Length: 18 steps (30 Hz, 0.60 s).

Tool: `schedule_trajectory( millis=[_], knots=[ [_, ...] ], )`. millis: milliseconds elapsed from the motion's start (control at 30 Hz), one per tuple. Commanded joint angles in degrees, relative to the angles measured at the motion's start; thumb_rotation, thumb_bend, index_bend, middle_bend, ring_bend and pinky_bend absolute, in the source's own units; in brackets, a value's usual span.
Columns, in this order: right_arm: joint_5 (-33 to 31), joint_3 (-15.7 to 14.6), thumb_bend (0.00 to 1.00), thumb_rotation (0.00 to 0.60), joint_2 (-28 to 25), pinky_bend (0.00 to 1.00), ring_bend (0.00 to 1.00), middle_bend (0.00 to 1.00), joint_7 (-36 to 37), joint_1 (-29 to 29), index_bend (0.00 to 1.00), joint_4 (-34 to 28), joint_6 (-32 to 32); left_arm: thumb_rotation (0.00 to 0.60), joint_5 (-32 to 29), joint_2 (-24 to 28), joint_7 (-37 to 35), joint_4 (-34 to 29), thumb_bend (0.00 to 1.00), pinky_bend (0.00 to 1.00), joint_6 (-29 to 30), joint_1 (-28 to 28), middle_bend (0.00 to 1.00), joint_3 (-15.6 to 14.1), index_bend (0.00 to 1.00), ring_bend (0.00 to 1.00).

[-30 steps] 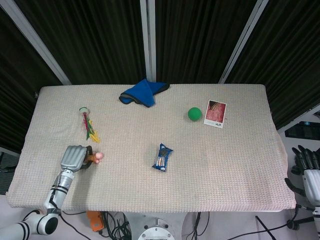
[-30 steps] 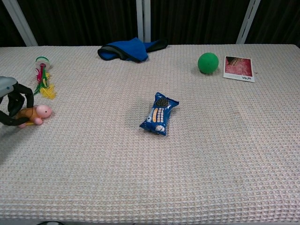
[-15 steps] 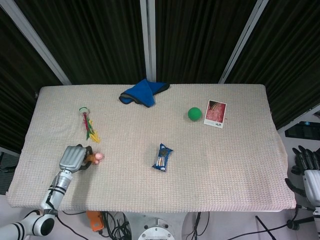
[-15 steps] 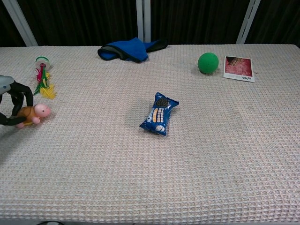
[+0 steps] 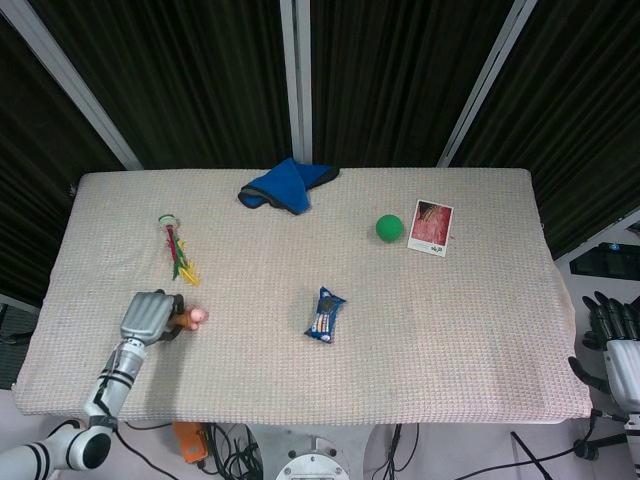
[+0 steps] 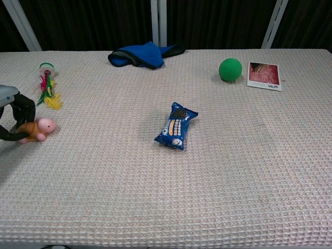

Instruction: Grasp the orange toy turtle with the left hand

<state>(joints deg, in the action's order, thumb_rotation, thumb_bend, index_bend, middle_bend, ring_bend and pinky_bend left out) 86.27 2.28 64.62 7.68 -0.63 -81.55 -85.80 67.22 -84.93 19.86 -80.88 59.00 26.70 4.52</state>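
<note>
Change: over the last second your left hand (image 6: 13, 116) and the small orange plush toy turtle with a pink head (image 6: 37, 128) have barely shifted by the table's left edge.
Meaning: the grasp looks settled, not yet lifted.
Left hand pose: dark fingers (image 6: 26, 106) curled round the turtle, holding it, palm down.
Right hand (image 5: 612, 335): off the table's right edge, fingers apart, holding nothing.

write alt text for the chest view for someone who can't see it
At the left edge, the robot's left hand curls its dark fingers around a small orange toy turtle with a pink head on a beige waffle-weave tablecloth. A blue snack packet lies mid-table; a crumpled blue cloth, green ball and photo card sit along the far side.
</note>
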Motion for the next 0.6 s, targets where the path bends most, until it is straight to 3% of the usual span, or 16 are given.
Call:
schedule_trajectory(
  millis=[33, 233, 333, 433, 500, 600],
  knots=[
    [0.0, 0.0, 0.16, 0.6, 0.0, 0.0, 0.0, 0.0, 0.0, 0.0, 0.0, 0.0, 0.0, 0.6, 0.7, -1.0, -0.9, 1.5, 0.36, 0.71, 0.4, 0.1, 0.69, 0.0, 0.68, 0.53],
    [0.0, 0.0, 0.16, 0.6, 0.0, 0.0, 0.0, 0.0, 0.0, -0.1, 0.0, -0.1, 0.1, 0.6, 0.5, -1.3, -1.1, 2.3, 0.38, 0.74, 0.5, 0.1, 0.72, 0.1, 0.71, 0.56],
    [0.1, 0.1, 0.16, 0.6, 0.0, 0.0, 0.0, 0.0, -0.1, -0.1, 0.0, -0.2, 0.0, 0.6, 0.8, -0.6, -1.1, 1.6, 0.34, 0.72, 0.8, 0.0, 0.68, -0.2, 0.64, 0.53],
    [0.1, 0.1, 0.16, 0.6, -0.2, 0.0, 0.0, 0.0, -0.3, -0.1, 0.0, -0.3, -0.1, 0.6, 1.3, 1.8, -2.5, -1.3, 0.25, 0.61, 0.0, -0.3, 0.51, -0.7, 0.38, 0.39],
    [0.0, 0.1, 0.16, 0.6, -0.3, 0.0, 0.0, 0.0, -0.3, 0.0, 0.0, -0.4, -0.2, 0.6, 1.7, 4.2, -2.8, -3.9, 0.22, 0.45, 0.0, -0.6, 0.33, -1.2, 0.23, 0.21],
    [0.0, 0.1, 0.16, 0.6, -0.3, 0.0, 0.0, 0.0, -0.3, 0.0, 0.0, -0.5, -0.2, 0.6, 2.4, 7.2, -3.4, -7.2, 0.2, 0.24, 1.1, -1.2, 0.08, -1.4, 0.12, 0.02]
  ],
)
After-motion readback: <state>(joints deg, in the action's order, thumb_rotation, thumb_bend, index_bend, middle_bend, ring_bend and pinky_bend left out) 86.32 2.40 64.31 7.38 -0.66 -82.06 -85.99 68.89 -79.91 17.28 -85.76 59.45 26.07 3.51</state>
